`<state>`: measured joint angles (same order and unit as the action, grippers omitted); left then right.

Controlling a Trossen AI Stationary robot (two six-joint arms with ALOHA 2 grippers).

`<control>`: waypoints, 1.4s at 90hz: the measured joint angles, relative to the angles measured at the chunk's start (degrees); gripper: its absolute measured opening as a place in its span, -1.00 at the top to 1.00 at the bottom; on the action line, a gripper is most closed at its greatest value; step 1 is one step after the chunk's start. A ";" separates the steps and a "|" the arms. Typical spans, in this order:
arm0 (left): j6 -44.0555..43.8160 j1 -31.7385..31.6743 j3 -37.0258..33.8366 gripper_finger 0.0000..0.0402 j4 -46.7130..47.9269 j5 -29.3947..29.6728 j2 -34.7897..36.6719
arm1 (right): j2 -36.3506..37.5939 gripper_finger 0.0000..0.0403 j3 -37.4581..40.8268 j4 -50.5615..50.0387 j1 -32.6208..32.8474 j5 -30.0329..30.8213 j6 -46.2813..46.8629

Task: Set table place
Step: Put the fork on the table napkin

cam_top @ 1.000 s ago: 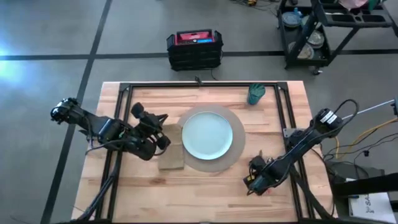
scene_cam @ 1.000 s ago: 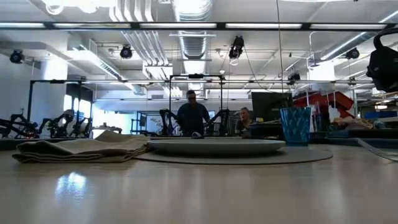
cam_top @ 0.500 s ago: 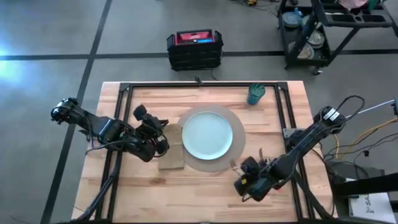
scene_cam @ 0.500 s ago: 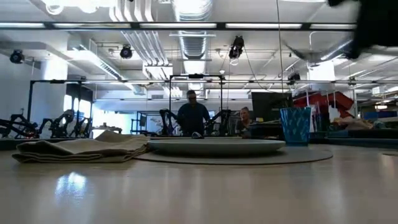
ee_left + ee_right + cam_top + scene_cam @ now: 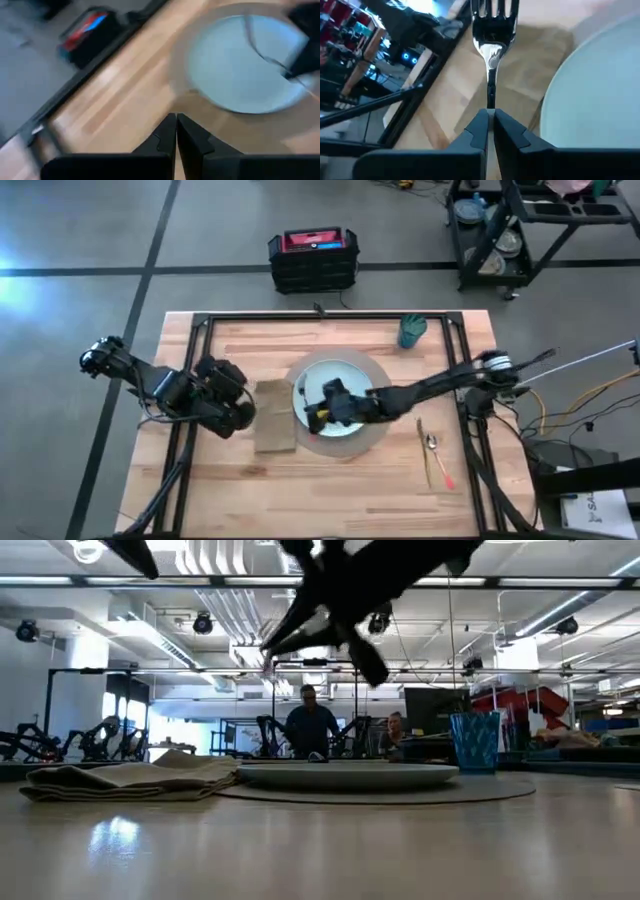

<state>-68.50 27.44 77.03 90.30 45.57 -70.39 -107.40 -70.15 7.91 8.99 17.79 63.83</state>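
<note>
fork (image 5: 491, 30) handle hidden, plate (image 5: 240, 65) blurred

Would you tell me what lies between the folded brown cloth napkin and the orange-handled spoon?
In the high view, the round tan mat carrying the pale blue-green plate.

Right claw (image 5: 489, 131) pinching fork (image 5: 491, 30)

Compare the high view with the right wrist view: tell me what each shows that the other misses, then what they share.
Only the high view shows the teal cup, the spoon lying on the table right of the mat, the left gripper beside the napkin, and the black crate on the floor.

Only the right wrist view shows the fork clamped in the right gripper, tines pointing forward over the napkin.

Both show the pale plate, the napkin and the wooden tabletop.
</note>
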 joint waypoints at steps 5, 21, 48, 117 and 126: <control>-0.90 0.00 -0.45 1.00 -0.40 0.16 0.05 | -3.12 1.00 -2.05 1.70 -0.44 -0.23 2.02; 0.90 0.11 -1.05 1.00 -0.64 0.45 0.37 | -13.69 1.00 -14.59 1.87 -1.45 -3.98 3.36; 1.08 0.11 -1.09 1.00 -0.73 0.64 0.48 | -26.38 1.00 -39.14 -29.91 -2.92 -5.79 -0.53; 1.76 0.11 -1.44 1.00 -3.88 0.76 0.48 | -30.64 1.00 -46.87 -34.45 -3.91 -2.78 3.21; 1.78 0.11 -1.72 1.00 -4.22 0.35 0.46 | -30.64 0.96 -46.87 -34.28 -3.82 -2.53 4.73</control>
<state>-66.72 27.55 75.31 86.09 45.92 -69.93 -138.04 -117.01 -26.37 5.17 15.27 68.56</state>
